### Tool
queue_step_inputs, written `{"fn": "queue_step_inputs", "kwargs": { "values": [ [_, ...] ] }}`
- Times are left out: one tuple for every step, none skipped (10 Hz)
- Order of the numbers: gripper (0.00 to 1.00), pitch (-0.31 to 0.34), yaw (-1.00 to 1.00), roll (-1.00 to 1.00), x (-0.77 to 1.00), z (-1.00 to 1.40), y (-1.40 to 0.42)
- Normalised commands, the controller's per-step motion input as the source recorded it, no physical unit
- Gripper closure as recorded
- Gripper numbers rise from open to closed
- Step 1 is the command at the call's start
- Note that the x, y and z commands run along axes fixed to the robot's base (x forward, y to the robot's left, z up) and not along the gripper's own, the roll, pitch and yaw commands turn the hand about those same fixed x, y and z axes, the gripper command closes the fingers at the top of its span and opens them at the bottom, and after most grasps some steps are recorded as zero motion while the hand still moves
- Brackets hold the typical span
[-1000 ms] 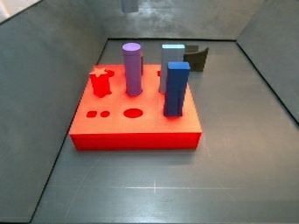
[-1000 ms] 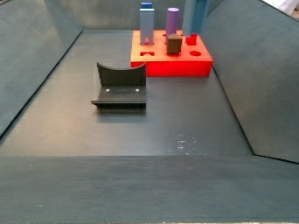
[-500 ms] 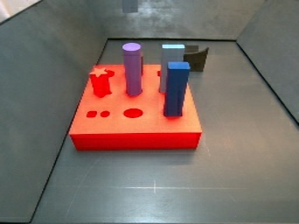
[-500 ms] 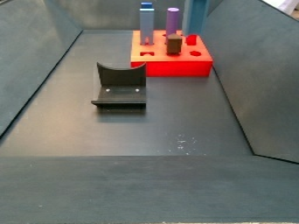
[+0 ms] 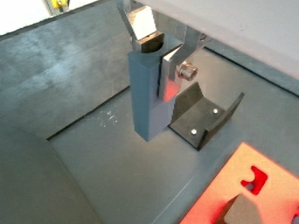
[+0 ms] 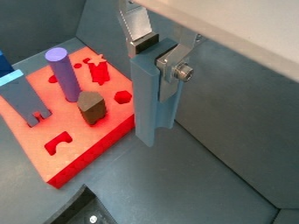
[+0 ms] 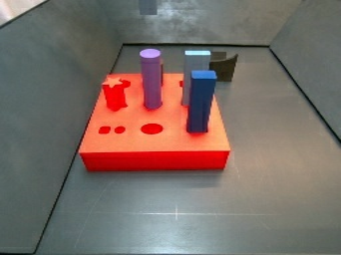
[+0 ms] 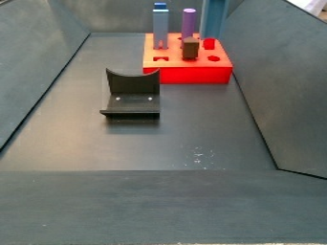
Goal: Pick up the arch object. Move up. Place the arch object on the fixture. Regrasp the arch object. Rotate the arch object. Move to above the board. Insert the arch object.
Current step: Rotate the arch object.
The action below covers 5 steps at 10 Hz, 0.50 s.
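Nothing has shifted in either side view since a second ago, except that the arch object has turned in place. Only the wrist views show the end effector (image 5: 156,77), high over the floor, gripping the arch object (image 5: 146,92), long axis vertical. Below lie the fixture (image 8: 129,94) and the board (image 7: 154,129).

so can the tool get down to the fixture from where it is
Probably yes: the tool, with the arch object between its fingers, hangs over the floor near the fixture, which stands bare and apart from the board.
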Motion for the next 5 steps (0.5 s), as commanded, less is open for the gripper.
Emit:
{"fn": "queue_step_inputs", "kwargs": {
  "values": [
    [1.0,0.047,-0.1,-0.1,0.01,-1.0,0.0],
    [1.0,0.013,-0.08,-0.1,0.02,-1.0,0.0],
    [1.0,-0.013,-0.07,-0.09,0.02,-1.0,0.0],
    [1.0,-0.045,-0.06,-0.09,0.01,-1.0,0.01],
    [1.0,-0.059,-0.05,-0.09,0.01,-1.0,0.01]
  ]
}}
